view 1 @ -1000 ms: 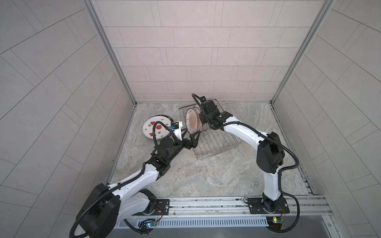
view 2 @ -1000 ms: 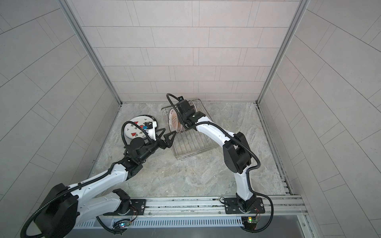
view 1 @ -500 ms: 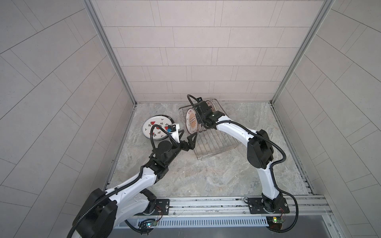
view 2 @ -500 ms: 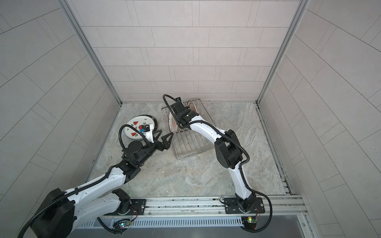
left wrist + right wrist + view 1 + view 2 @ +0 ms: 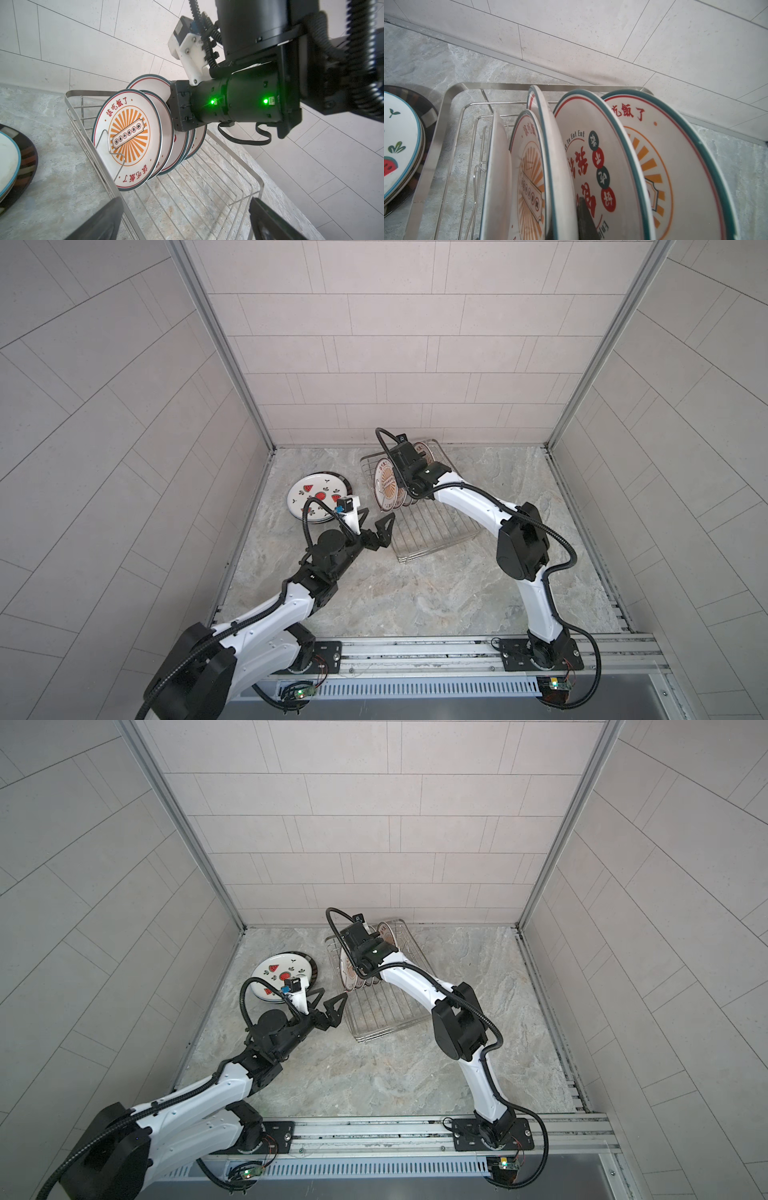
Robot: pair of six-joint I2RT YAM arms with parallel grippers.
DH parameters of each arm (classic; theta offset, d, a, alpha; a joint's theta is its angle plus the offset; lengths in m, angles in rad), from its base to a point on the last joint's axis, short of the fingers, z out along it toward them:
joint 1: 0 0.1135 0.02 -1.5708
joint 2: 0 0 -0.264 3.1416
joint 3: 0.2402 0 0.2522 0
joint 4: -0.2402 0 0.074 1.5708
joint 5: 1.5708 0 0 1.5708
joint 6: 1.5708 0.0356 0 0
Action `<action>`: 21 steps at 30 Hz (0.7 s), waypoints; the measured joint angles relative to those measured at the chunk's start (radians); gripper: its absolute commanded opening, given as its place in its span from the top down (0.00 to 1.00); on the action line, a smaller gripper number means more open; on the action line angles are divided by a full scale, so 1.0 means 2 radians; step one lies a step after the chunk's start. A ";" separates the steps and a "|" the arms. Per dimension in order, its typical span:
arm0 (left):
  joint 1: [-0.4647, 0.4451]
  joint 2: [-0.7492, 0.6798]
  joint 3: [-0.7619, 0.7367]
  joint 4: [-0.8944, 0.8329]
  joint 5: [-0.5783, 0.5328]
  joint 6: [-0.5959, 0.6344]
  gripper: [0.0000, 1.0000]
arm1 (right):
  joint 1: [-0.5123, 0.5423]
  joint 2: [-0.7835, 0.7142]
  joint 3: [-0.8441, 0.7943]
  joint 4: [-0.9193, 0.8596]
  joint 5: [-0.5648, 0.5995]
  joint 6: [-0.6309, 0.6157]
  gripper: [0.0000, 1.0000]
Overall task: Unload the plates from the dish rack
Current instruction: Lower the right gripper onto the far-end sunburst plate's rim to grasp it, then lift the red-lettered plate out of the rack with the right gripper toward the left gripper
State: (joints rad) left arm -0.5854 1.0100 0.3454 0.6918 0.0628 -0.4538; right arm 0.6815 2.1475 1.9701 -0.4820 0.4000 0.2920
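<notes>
Several plates (image 5: 591, 166) stand upright in the dish rack (image 5: 432, 145).

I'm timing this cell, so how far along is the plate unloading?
Done: a small stack topped by the watermelon plate lies flat on the table beside the rack. In hand: the right gripper is shut on a standing plate, not yet lifted out; the left gripper hovers open nearby. Left: about five plates, that one included, stand in the rack.

Both top views look steeply down on the whole tabletop (image 5: 415, 593); both wrist views closely face the same plates (image 5: 591, 166) in the dish rack (image 5: 93, 91).
</notes>
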 measured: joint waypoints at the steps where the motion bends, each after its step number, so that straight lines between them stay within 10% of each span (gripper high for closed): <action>1: 0.000 -0.001 0.000 0.000 0.000 -0.001 0.00 | 0.004 0.000 0.002 -0.002 0.009 -0.002 0.93; 21: 0.000 -0.051 -0.013 -0.004 0.011 -0.002 0.00 | 0.073 -0.127 -0.083 0.010 0.170 -0.057 0.94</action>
State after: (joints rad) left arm -0.5854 0.9077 0.3187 0.6834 0.0841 -0.4568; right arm 0.8284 1.8927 1.8046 -0.4625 0.7395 0.1780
